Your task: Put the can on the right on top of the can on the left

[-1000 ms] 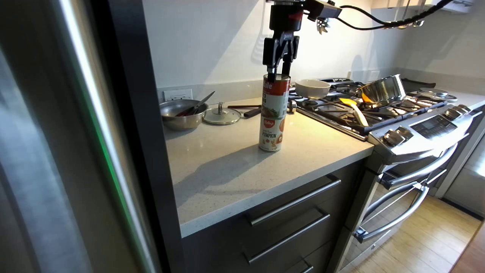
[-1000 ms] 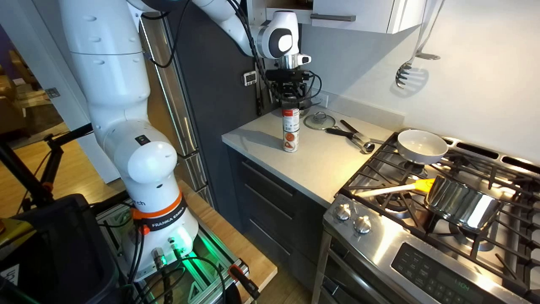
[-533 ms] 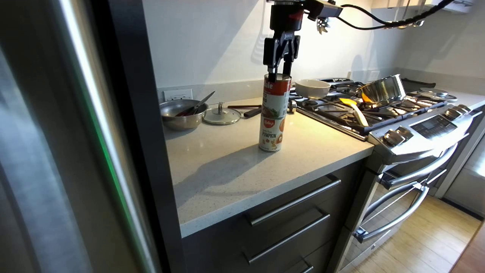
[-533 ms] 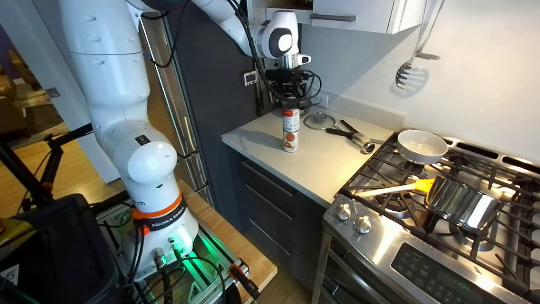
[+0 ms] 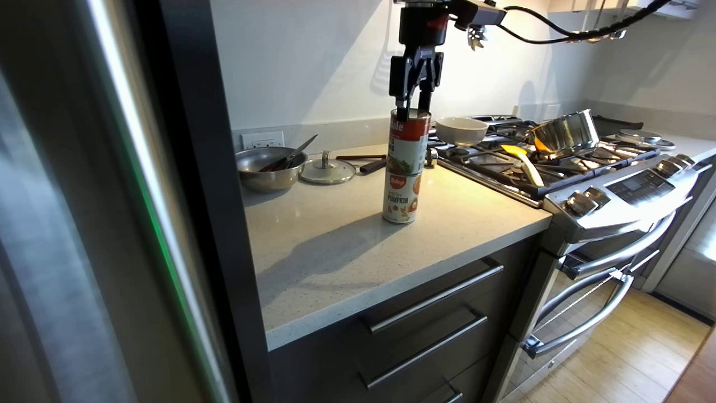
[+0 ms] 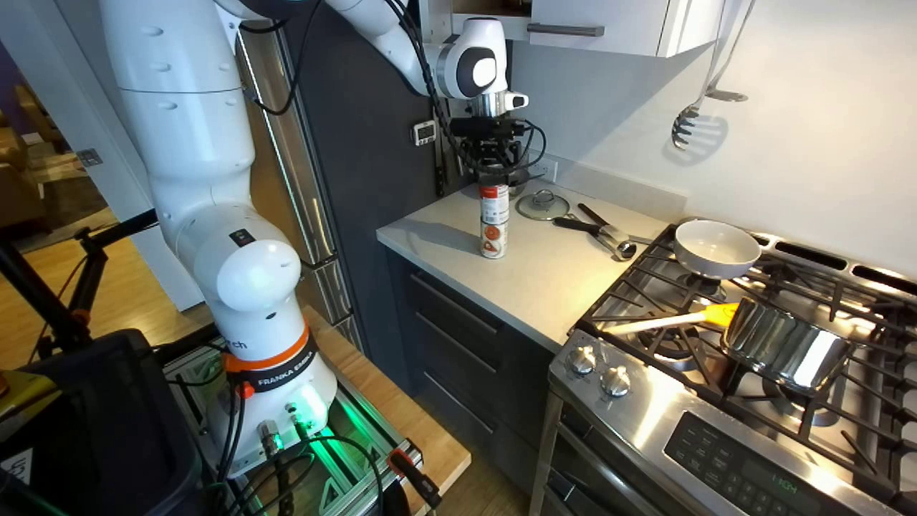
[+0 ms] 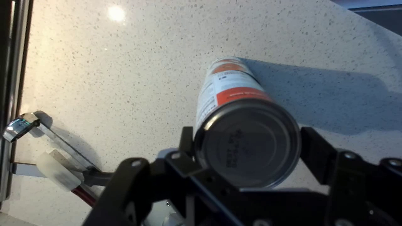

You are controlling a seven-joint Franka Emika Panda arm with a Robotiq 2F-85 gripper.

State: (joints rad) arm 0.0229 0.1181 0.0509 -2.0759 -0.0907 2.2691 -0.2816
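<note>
Two cans stand stacked upright on the countertop. The upper can (image 5: pixel 406 150) has a red band over a white label; the lower can (image 5: pixel 399 200) carries a pumpkin label. Their sides look lined up in both exterior views. My gripper (image 5: pixel 413 112) points straight down with its fingers on opposite sides of the upper can's top. In the wrist view the dark lid of the upper can (image 7: pixel 245 147) fills the space between the fingers (image 7: pixel 314 150), which press close to its rim. Only a small part of the lower can (image 7: pixel 227 65) shows beyond it.
Behind the cans are a metal bowl (image 5: pixel 271 170) with utensils, a glass lid (image 6: pixel 542 205) and loose utensils (image 6: pixel 594 229). The gas stove holds a white bowl (image 6: pixel 716 247), a tilted pot (image 6: pixel 784 344) and a yellow spatula (image 6: pixel 673 321). A dark panel (image 5: pixel 218 168) borders the counter.
My gripper and the upper can have stayed practically still. My grip is unchanged.
</note>
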